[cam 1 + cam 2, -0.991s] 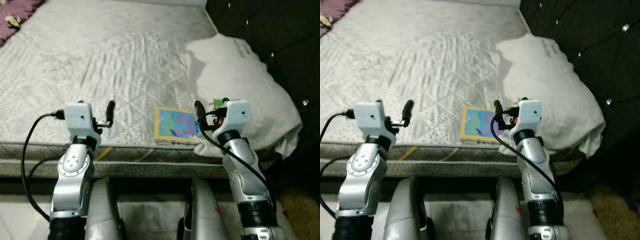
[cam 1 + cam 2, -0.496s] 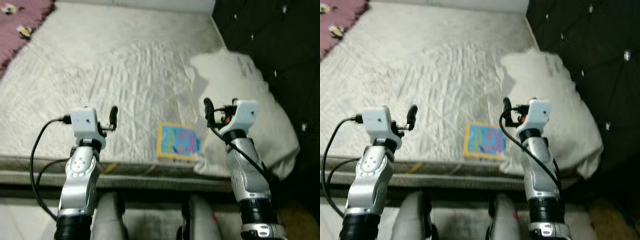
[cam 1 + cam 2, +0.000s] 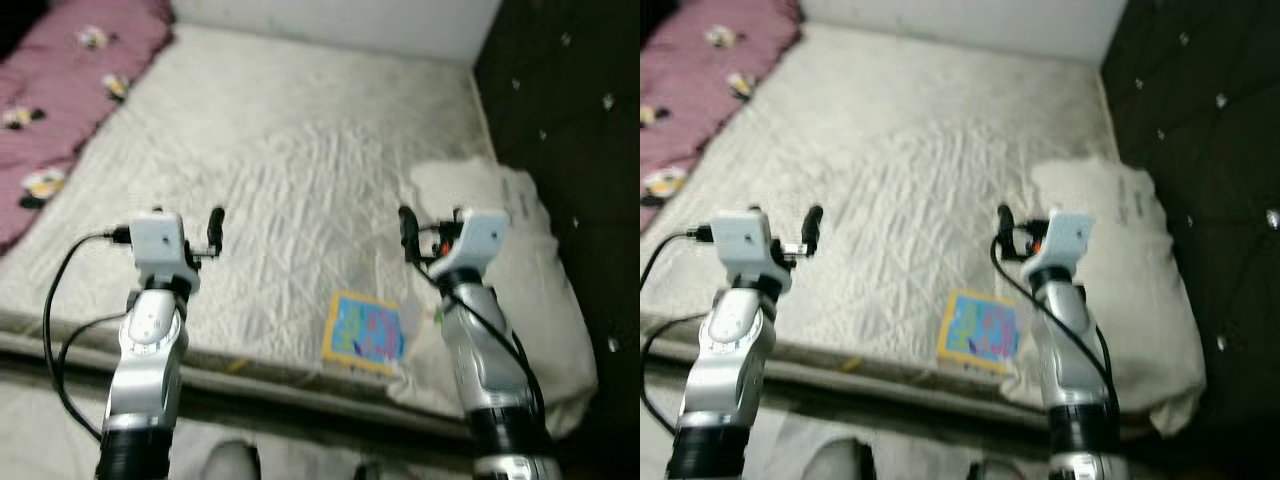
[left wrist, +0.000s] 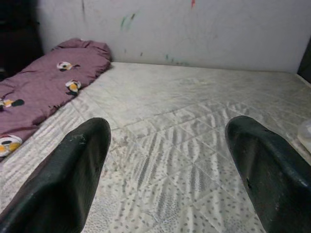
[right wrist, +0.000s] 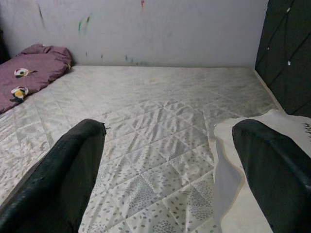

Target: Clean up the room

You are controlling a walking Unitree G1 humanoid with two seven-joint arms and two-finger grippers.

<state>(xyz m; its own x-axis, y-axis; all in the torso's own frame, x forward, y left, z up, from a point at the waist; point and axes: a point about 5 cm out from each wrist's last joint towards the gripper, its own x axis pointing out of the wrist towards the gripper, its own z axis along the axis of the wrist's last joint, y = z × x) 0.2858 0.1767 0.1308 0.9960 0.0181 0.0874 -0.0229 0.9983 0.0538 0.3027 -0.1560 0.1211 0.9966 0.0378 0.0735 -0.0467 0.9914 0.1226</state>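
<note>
Ahead, quilted mattress with book, pillow, purple blanket; both grippers wide, empty.

Bed: a large mattress in pale grey-white quilted fabric, stitched in diamonds with dotted and striped panels, is seen running away toward the far wall.

Wall: plain, light grey-white, marked with small green and red scribbles and a few dark streaks.

Headboard: black, tufted in diamonds, studded with shiny buttons, set along the mattress's right side.

Light: dim and even, with the headboard side left in shade. Both eye views are slightly blurred.
</note>
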